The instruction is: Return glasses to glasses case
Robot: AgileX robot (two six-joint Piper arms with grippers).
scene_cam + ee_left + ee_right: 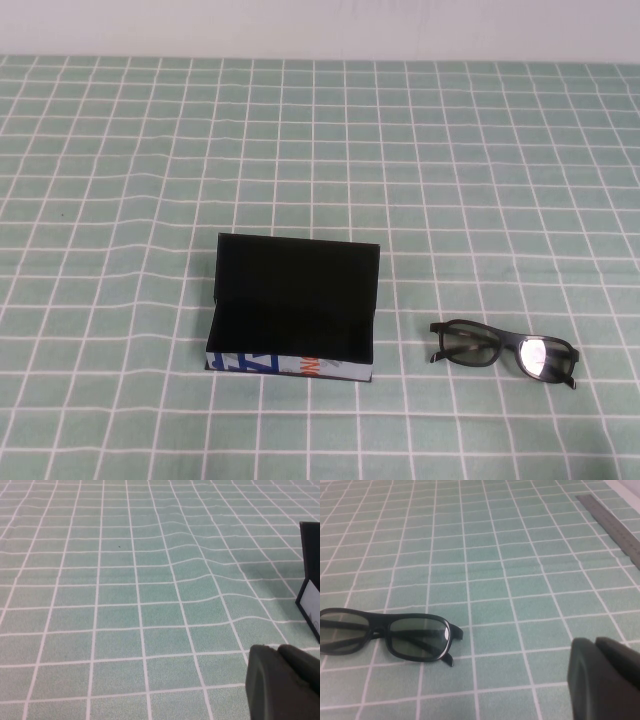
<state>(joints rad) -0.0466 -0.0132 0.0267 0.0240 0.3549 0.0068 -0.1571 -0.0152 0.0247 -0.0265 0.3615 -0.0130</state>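
The glasses case (293, 352) stands open at the table's front middle, lid up, black inside, printed front toward me. One end of it shows in the left wrist view (311, 600). The black glasses (503, 352) lie folded on the cloth to the right of the case, apart from it; they also show in the right wrist view (385, 635). My left gripper (277, 650) is shut and empty, low over the cloth short of the case. My right gripper (594, 642) is shut and empty, apart from the glasses. Neither gripper shows in the high view.
A green checked cloth (320, 150) with a few ripples covers the whole table. A metal ruler (612, 522) lies on the cloth in the right wrist view, beyond the glasses.
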